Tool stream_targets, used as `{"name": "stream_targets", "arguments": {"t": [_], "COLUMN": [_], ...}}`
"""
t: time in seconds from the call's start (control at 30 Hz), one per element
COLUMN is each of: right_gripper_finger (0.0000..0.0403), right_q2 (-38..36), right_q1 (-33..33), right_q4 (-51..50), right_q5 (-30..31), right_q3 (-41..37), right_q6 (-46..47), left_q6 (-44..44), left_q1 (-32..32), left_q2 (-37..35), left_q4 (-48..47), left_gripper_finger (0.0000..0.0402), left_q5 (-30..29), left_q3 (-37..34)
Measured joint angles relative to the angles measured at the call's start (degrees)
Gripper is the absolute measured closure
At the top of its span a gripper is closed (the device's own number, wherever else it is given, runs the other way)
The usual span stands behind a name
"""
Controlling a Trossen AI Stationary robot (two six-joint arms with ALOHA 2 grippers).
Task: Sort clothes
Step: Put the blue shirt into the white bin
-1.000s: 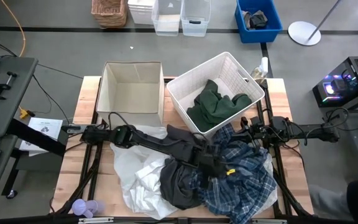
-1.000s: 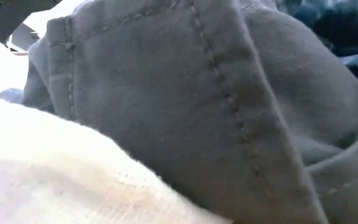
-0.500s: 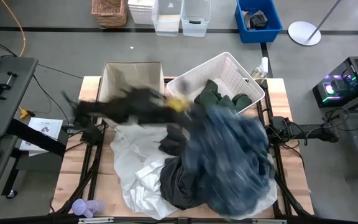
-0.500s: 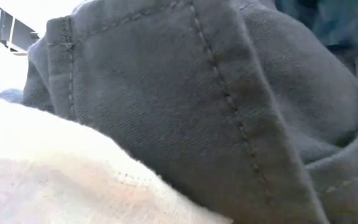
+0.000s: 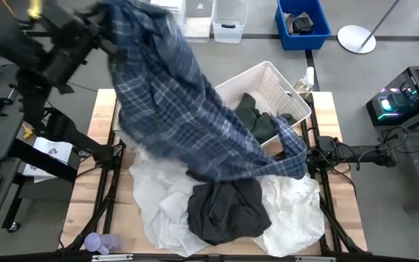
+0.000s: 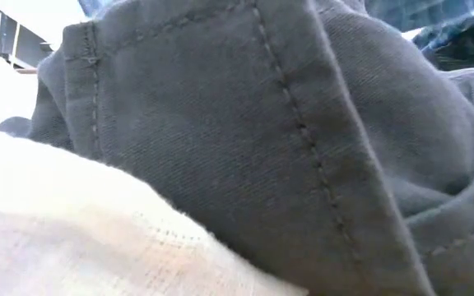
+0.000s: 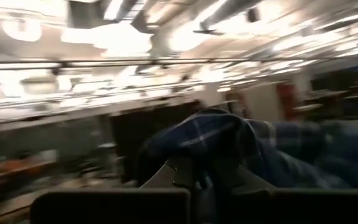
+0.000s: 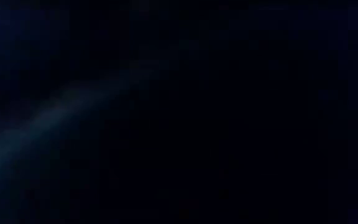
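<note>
Now the blue-white plaid fabric shirt (image 5: 195, 109) hangs stretched from high at the table's far-left down across the white plastic lattice basket (image 5: 278, 81). Dark grey garment (image 5: 224, 211) lies on white garments (image 5: 158, 196). Left gripper (image 7: 201, 180) is clamped on the shirt; right gripper's state cannot be told.

Two dark arms, left arm (image 5: 46, 47) blocky black, yellow tab near wrist

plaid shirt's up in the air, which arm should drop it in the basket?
Left. Its pincer already grips the plaid shirt, lifted high above the table's left side, the cloth trailing down to the white basket. The right arm lies low at the table's right edge, its pincer hidden under the cloth.
</note>
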Motion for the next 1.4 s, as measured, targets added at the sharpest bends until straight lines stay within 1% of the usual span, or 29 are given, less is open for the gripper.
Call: {"name": "stream_targets", "arguments": {"t": [0.07,0.13,0.27,0.33,0.37,0.43,0.5,0.57,0.63,0.7,0.8,0.87,0.93,1.0,1.1,1.17,1.2,1.3,1.37,1.4], "right_gripper_finger": [0.0402,0.0402,0.0402,0.0402,0.0402,0.0402,0.0402,0.0402,0.0402,0.0402,0.0402,0.0402,0.0402,0.0402,0.0402,0.0402,0.0402,0.0402,0.0402,0.0402], "right_q2": [0.00,0.00,0.00,0.00,0.00,0.00,0.00,0.00,0.00,0.00,0.00,0.00,0.00,0.00,0.02,-0.02,-0.02,0.00,0.00,0.00], "right_q1": [0.00,0.00,0.00,0.00,0.00,0.00,0.00,0.00,0.00,0.00,0.00,0.00,0.00,0.00,0.00,0.00,0.00,0.00,0.00,0.00], "right_q4": [0.00,0.00,0.00,0.00,0.00,0.00,0.00,0.00,0.00,0.00,0.00,0.00,0.00,0.00,0.00,0.00,0.00,0.00,0.00,0.00], "right_q5": [-0.04,-0.04,-0.09,-0.11,-0.11,-0.11,-0.11,-0.11,-0.13,-0.13,-0.13,-0.11,-0.11,-0.11,-0.11,-0.11,-0.11,-0.13,-0.12,-0.12], "right_q3": [-0.01,-0.01,0.01,0.00,0.00,-0.01,-0.01,0.01,-0.01,-0.01,0.01,-0.01,0.00,0.00,0.01,0.01,-0.01,0.01,0.01,-0.01], "right_q6": [0.00,0.00,-0.02,-0.02,-0.02,0.00,0.00,-0.02,-0.01,-0.02,-0.02,0.00,0.00,-0.01,0.00,-0.01,0.00,0.00,-0.01,0.00], "left_q6": [-4.55,-7.82,-9.20,-12.24,-15.17,-23.86,-33.56,-42.17,-48.47,-53.09,-57.15,-58.28,-57.11,-52.68,-46.79,-46.38,-46.75,-44.33,-41.40,-40.14], "left_q1": [0.75,0.81,0.81,0.93,1.27,1.72,2.19,2.49,2.76,3.07,3.97,4.81,6.08,7.43,9.20,9.90,10.10,10.51,10.53,10.52], "left_q2": [2.13,5.15,13.29,17.98,20.68,26.20,31.91,36.22,38.96,40.93,43.64,45.43,46.07,45.68,44.49,44.80,45.09,45.23,44.92,44.88], "left_q4": [0.18,3.86,15.88,22.67,26.24,33.51,39.82,42.76,45.25,47.12,47.03,44.74,39.17,28.77,8.96,-1.20,-5.32,-13.51,-18.42,-20.84], "left_gripper_finger": [0.0401,0.0401,0.0401,0.0401,0.0401,0.0401,0.0401,0.0401,0.0401,0.0401,0.0401,0.0401,0.0401,0.0401,0.0401,0.0401,0.0400,0.0379,0.0352,0.0335], "left_q5": [6.38,11.88,18.98,23.67,27.12,34.92,40.05,42.55,43.20,43.22,43.16,43.19,42.99,40.39,36.46,33.23,32.56,33.98,34.86,34.37], "left_q3": [-0.08,-0.17,-0.23,-0.10,-0.10,-0.12,-0.13,-0.11,-0.17,-0.08,0.09,0.01,-0.15,-0.12,0.11,0.06,-0.07,-0.15,0.10,0.11]}}
